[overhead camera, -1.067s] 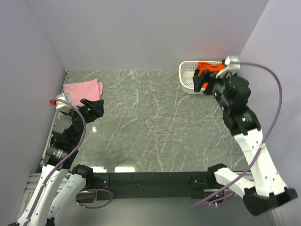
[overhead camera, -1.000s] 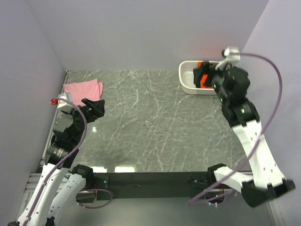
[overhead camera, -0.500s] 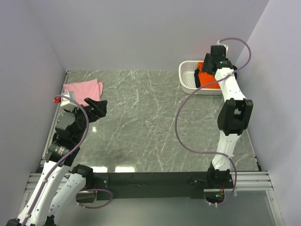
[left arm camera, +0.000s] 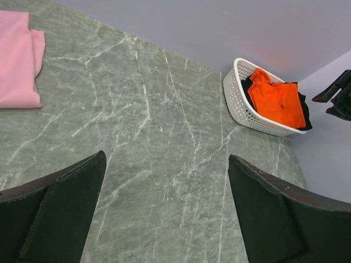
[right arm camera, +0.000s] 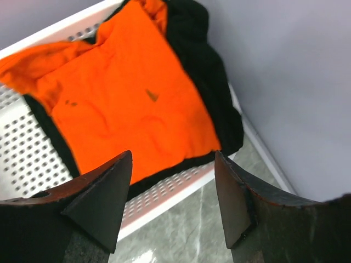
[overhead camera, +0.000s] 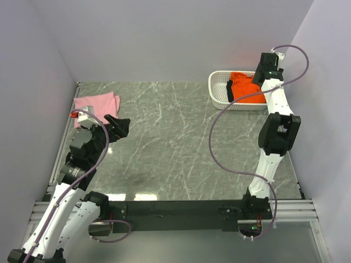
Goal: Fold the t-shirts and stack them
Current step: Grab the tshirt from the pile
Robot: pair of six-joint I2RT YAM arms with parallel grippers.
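The bright orange t-shirt (overhead camera: 244,85) lies crumpled on top of the black t-shirt (right arm camera: 204,61) inside the white slotted basket (overhead camera: 219,94) at the back right. Both also show in the left wrist view, orange (left arm camera: 278,101) over black (left arm camera: 248,85). The pale pink t-shirt (overhead camera: 97,103) lies folded on the table at the back left, also in the left wrist view (left arm camera: 17,60). My right gripper (right arm camera: 173,164) is open and empty, held above the basket's right part. In the top view it (overhead camera: 265,70) is stretched out. My left gripper (left arm camera: 167,170) is open and empty above the table, near the pink t-shirt (overhead camera: 118,127).
The grey-green marble table (overhead camera: 175,142) is walled by pale lilac panels at the back, left and right. The right wall (right arm camera: 285,82) stands close beside the basket and my right gripper. A purple cable loops from the right arm (overhead camera: 219,148).
My right arm has stretched out and swung from over the basket to its right rear side, uncovering the orange t-shirt. My left gripper has shifted slightly right.
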